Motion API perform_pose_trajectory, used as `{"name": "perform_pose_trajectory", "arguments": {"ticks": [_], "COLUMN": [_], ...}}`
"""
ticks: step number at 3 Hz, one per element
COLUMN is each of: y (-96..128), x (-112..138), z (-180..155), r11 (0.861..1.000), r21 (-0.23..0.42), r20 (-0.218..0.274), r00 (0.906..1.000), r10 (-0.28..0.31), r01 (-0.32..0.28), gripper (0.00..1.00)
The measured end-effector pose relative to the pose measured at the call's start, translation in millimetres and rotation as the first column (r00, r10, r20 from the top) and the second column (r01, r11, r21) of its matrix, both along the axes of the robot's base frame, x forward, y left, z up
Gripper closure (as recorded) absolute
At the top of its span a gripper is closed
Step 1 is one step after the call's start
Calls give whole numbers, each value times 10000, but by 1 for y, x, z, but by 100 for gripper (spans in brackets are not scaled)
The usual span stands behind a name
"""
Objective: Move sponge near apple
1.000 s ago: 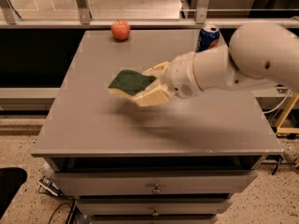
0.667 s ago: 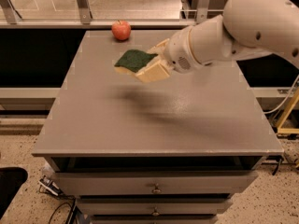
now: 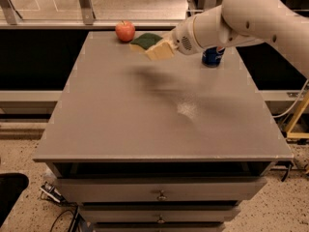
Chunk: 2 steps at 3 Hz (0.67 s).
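Observation:
The sponge [image 3: 145, 40], dark green on top with a pale yellow base, is held in my gripper [image 3: 159, 46] above the far part of the grey table [image 3: 145, 110]. The gripper's tan fingers [image 3: 161, 50] are shut on the sponge's right end. The red apple [image 3: 125, 31] sits on the table near the far edge, a short way left of the sponge and apart from it. My white arm reaches in from the upper right.
A blue soda can [image 3: 212, 56] stands on the table at the far right, partly hidden behind my arm. Drawers with small knobs [image 3: 161, 195] run under the table's front edge. A rail and glass panels stand behind the table.
My gripper has carried the sponge from the middle of the table up toward the far edge, closer to the apple. The apple and can have not moved.

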<state>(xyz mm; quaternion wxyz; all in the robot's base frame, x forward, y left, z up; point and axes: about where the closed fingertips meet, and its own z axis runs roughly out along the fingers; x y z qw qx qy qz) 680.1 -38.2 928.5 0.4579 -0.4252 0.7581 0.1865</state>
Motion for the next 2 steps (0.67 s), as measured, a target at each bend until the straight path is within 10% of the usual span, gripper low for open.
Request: {"name": "perform_pose_trajectory", "arguments": {"ticks": [1,2], "y": [-16,-15], "x": [39,42], "z": [-3,-4], "r11": [9879,9868], "r21": [879,914], "r20": [361,336], "r00": [9907,9900], "r10": [-1312,-1373], "r01": [1276,1337], "gripper": [100,100]}}
